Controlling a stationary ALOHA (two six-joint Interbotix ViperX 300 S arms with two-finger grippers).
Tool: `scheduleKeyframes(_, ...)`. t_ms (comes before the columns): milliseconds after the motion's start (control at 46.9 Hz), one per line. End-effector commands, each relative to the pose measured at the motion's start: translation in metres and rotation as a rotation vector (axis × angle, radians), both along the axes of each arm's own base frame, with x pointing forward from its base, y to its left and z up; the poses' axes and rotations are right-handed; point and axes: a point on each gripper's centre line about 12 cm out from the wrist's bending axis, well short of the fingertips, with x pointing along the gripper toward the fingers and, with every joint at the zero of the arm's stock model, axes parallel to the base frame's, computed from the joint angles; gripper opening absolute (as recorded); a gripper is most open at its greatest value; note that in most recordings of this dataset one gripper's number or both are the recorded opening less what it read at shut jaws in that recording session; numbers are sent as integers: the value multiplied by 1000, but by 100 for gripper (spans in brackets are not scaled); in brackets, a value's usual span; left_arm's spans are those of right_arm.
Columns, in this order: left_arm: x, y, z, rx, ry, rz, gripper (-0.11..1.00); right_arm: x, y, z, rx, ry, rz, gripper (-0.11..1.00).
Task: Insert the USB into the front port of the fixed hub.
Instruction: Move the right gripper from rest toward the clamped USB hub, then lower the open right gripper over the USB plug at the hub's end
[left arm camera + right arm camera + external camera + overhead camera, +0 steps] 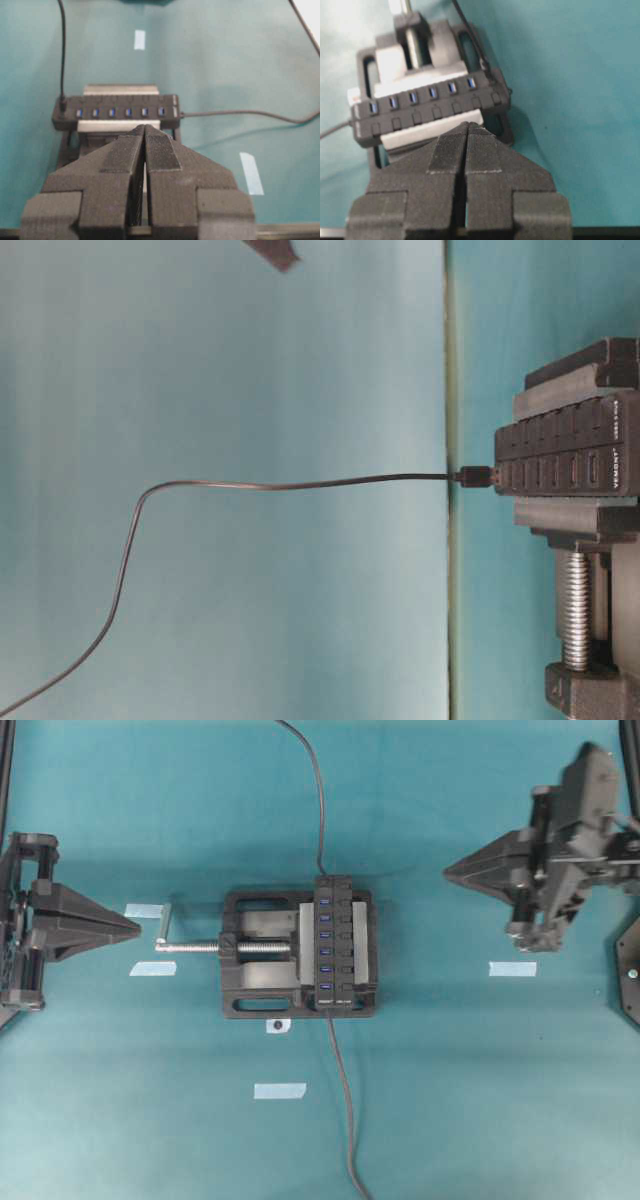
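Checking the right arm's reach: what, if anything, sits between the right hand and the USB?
Nothing visible. Only teal table surface lies between the shut right hand and the USB, which already appears seated in the fixed hub's end port.

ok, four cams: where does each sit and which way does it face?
Overhead: above the table, looking straight down at the vise clamping the hub; both arms at the edges.
Table-level: low, rotated sideways, facing the hub's end and cable; no arm clearly visible.
Left wrist: behind the shut left end effector, facing the hub.
Right wrist: behind the shut right end effector.
Both wrist views share the hub's blue ports.
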Motion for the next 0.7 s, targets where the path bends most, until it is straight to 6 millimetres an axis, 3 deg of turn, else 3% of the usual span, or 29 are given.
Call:
scheduleKeyframes(0, 3, 0, 11, -2, -26, -1, 0, 10, -4, 9, -15, -16, 0, -5)
scheduleKeyframes(384, 3, 0, 10, 0, -25, -2, 0, 43, -11, -4, -118, 68, 72, -5)
scheduleKeyframes(682, 3, 0, 11, 0, -29, 0, 0, 58, -20, -19, -136, 59, 61, -5)
